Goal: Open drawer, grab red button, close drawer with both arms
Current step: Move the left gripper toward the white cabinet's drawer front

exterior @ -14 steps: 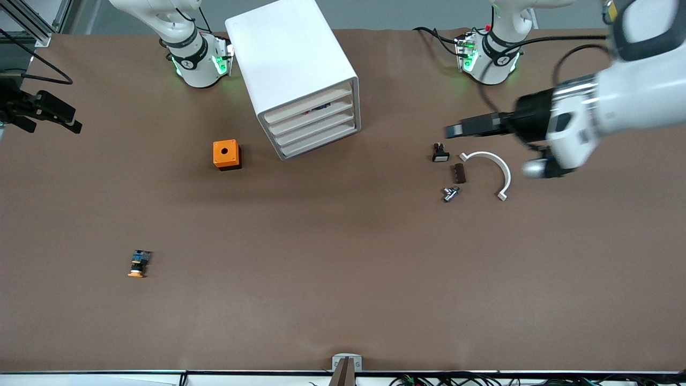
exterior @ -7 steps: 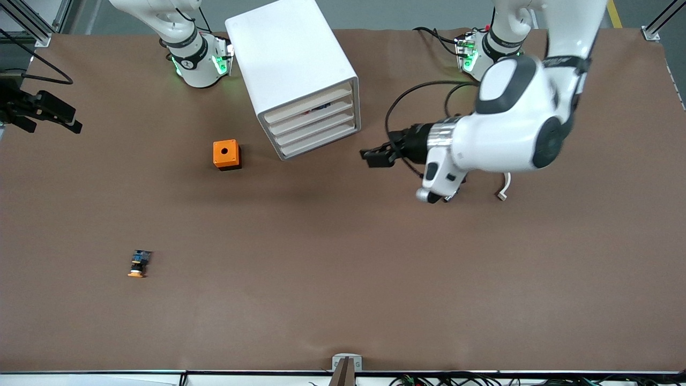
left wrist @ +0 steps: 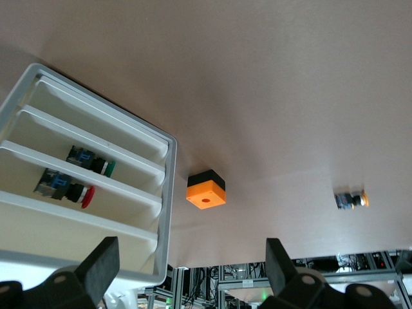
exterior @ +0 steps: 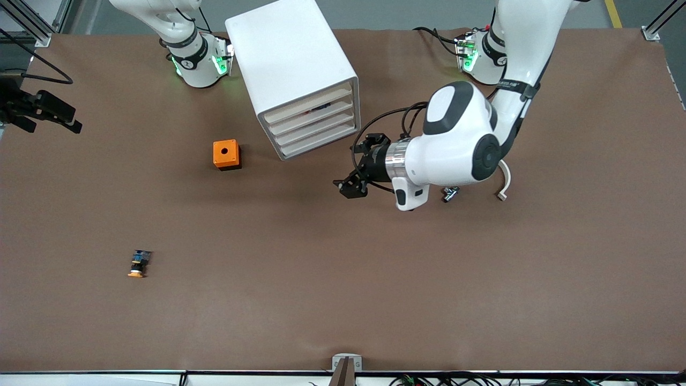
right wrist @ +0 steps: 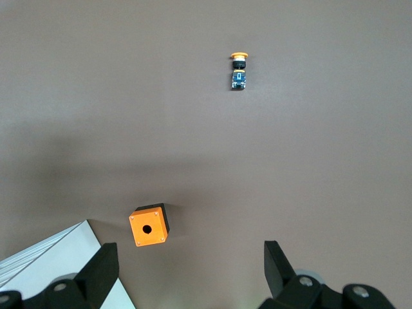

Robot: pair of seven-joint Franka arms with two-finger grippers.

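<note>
Now, from the front, the left gripper (exterior: 351,187) hovers wide open over bare table in front of the white cabinet (exterior: 295,75), all four drawers pushed in. In the left wrist view, the red-headed button (left wrist: 64,188) lies inside a drawer (left wrist: 77,209). In the right wrist view, the right gripper (right wrist: 191,270) waits spread wide over the table.

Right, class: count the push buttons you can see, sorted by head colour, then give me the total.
Red-headed button: 1
Green-headed button: 1
Orange-headed button: 1
Total: 3
</note>
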